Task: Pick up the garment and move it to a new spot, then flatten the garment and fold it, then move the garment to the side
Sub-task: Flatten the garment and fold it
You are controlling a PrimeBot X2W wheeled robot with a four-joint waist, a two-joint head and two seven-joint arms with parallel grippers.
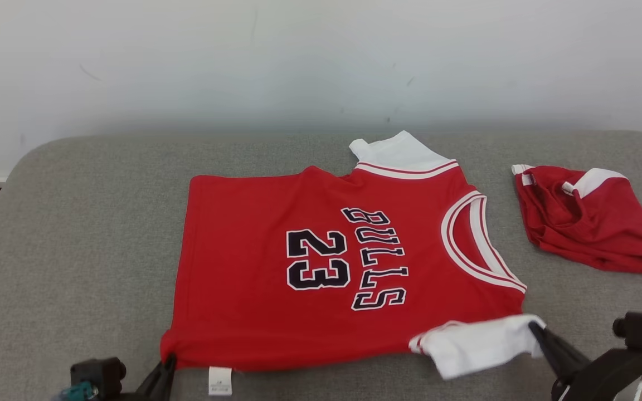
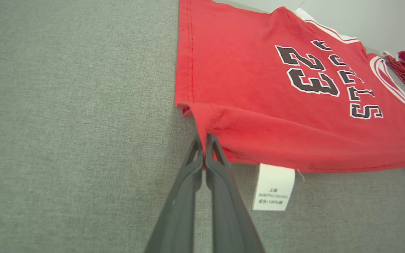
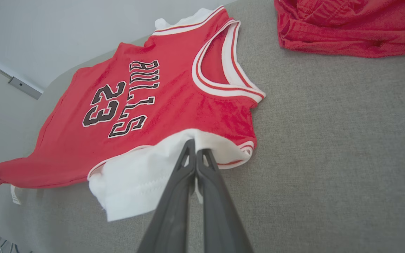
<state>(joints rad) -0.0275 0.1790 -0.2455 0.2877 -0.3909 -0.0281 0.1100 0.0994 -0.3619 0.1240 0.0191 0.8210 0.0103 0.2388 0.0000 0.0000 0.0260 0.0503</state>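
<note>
1. A red shirt [image 1: 321,262] lies spread out in the middle of the grey counter [image 1: 76,250].
2. Its neck hole points to the robot's right. Its bottom edge points to the left.
3. The dark "23" and "BULLS" face up and sit sideways in the head view.
4. The left hand [image 1: 168,365] is at the near left corner of the shirt. Its two dark fingers are pressed together, with the red corner pinched between the tips. The red corner bunches up a little at the tips.
5. The right hand [image 1: 535,328] is at the near right side. Its fingers are also pressed together. They pinch the white sleeve [image 1: 477,342], which sticks out from the near edge of the shirt.
6. The other white sleeve sticks out at the far edge, by the neck.
7. A small white label [image 1: 219,380] hangs from the near edge, just beside the left hand.
8. A crumpled red and white pile [image 1: 583,217] sits on the counter to the right. It does not touch the shirt.
9. A pale wall [image 1: 298,55] stands behind the counter.
</note>
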